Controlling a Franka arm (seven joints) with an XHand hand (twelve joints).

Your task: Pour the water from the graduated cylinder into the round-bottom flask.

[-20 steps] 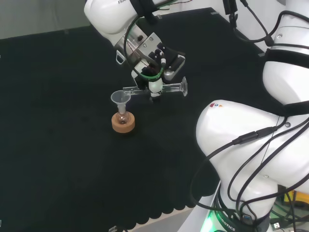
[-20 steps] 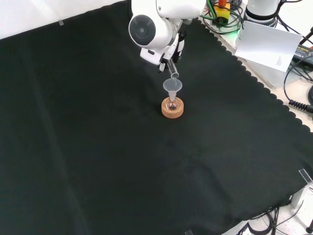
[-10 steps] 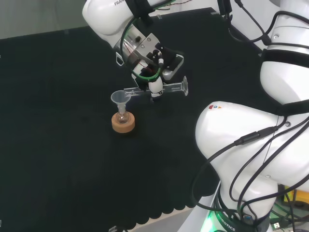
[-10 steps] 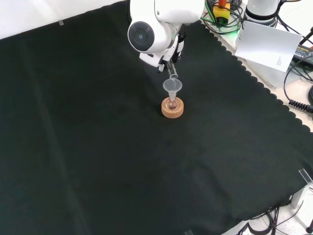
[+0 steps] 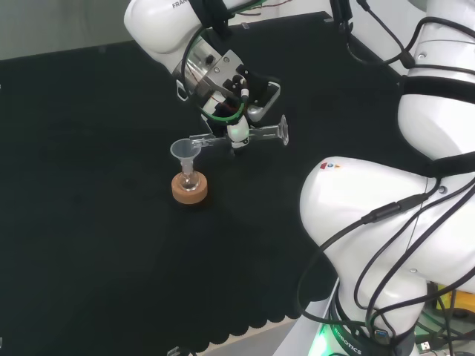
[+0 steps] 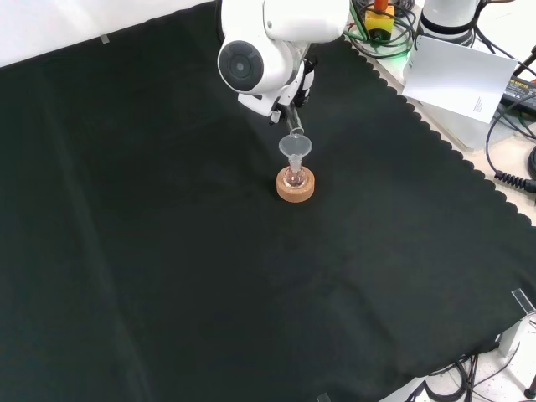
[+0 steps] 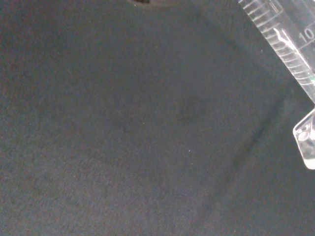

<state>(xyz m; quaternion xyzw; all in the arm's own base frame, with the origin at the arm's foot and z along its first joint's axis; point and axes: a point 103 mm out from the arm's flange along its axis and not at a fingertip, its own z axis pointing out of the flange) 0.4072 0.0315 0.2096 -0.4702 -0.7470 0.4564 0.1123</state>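
A: Head view first. How much room is there around the flask (image 5: 189, 178)?

B: Plenty. It sits in a cork ring (image 5: 189, 189) on the counter (image 5: 89, 222), with bare black cloth on every side and the scalloped cloth edge well off toward the bottom of the view. A funnel (image 5: 184, 150) stands in its neck.

A: And the robot hand (image 5: 236, 122)?

B: Just right of the funnel, fingers curled round the cylinder (image 5: 245, 136), which lies about level. Its mouth end is at the funnel's rim and its foot points right.

A: Front view?

B: The ring (image 6: 296, 186) sits mid-cloth, well clear of the scalloped right edge. The arm's white link with its grey cap hangs above it, and the cylinder's (image 6: 293, 126) tip slants down to the funnel (image 6: 295, 146).

A: Wrist view?

B: The cylinder's (image 7: 283, 42) graduated wall crosses one corner over bare cloth.
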